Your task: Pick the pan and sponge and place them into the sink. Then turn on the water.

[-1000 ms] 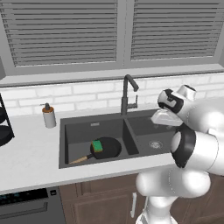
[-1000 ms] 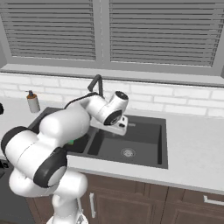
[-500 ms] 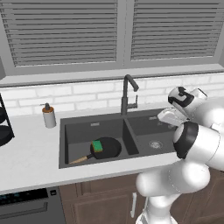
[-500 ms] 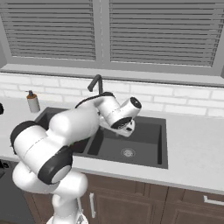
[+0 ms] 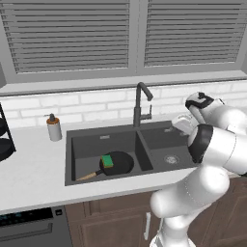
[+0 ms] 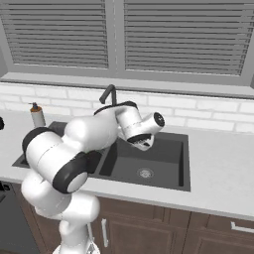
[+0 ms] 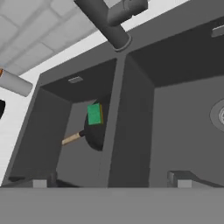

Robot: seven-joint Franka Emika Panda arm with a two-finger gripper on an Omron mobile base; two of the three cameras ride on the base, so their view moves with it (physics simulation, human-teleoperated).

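Observation:
The black pan [image 5: 118, 164] lies in the left basin of the dark grey sink [image 5: 140, 140], its wooden handle [image 5: 87, 176] pointing front-left. On the pan rests the green and yellow sponge [image 5: 107, 160]. My gripper [image 5: 177, 126] hangs open and empty above the right basin, to the right of the gooseneck faucet [image 5: 140, 103]. In the hand view the sponge [image 7: 94, 113] and pan [image 7: 97, 130] sit left of the divider, with my gripper [image 7: 109, 181] well apart from them and the faucet's base [image 7: 107, 22] at the top. No water is in view.
A soap dispenser [image 5: 54, 128] stands on the counter left of the sink. A dark rack [image 5: 4, 142] is at the far left edge. The right basin's drain [image 6: 145, 173] lies below my gripper [image 6: 144, 145]. White brick wall and shuttered windows back the counter.
My hand has turned at the wrist and drifted a little to the right over the right basin. Pan and sponge have stayed put. The jaws remain open.

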